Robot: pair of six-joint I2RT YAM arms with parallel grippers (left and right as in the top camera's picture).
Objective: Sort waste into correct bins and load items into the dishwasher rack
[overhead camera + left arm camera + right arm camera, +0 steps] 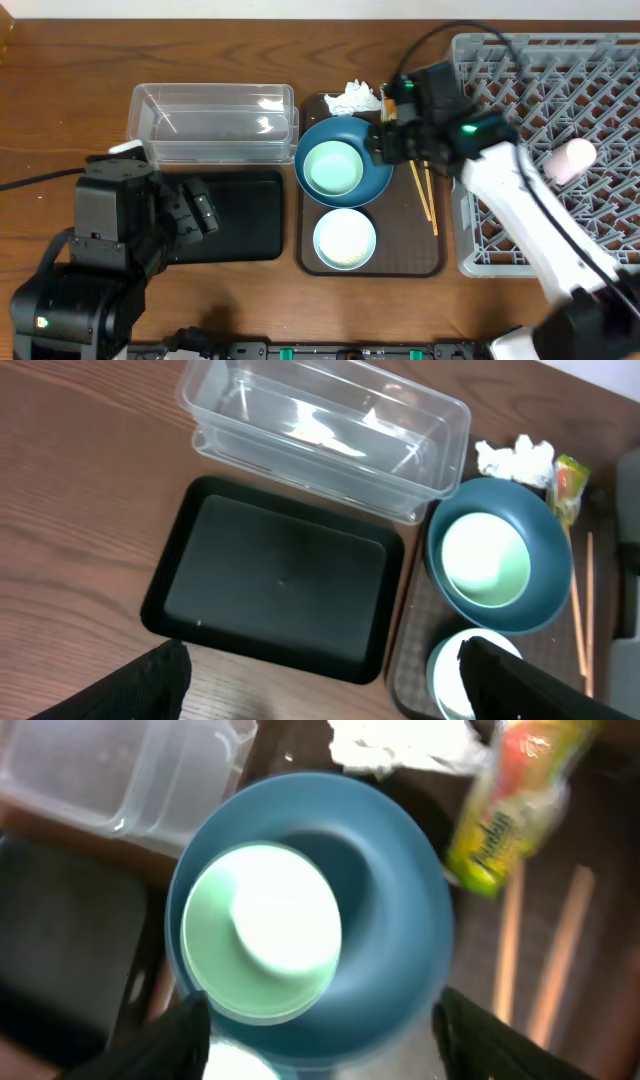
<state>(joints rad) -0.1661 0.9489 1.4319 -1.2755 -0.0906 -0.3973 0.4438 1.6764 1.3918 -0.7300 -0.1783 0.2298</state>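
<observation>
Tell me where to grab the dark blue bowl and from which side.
Probably pinch the rim of the dark blue bowl nearest the chopsticks, from above: the mint-green bowl nested inside sits off-centre, leaving that wall free for the fingers.

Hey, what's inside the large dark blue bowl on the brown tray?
A smaller mint-green bowl sits inside the large dark blue bowl, toward its left side in the overhead view; it looks empty. The blue bowl's floor beneath it is covered, so anything there cannot be seen.

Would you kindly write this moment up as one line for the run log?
right gripper: open above blue bowl | mint bowl: nested inside | cup: in rack | left gripper: open, empty
</observation>
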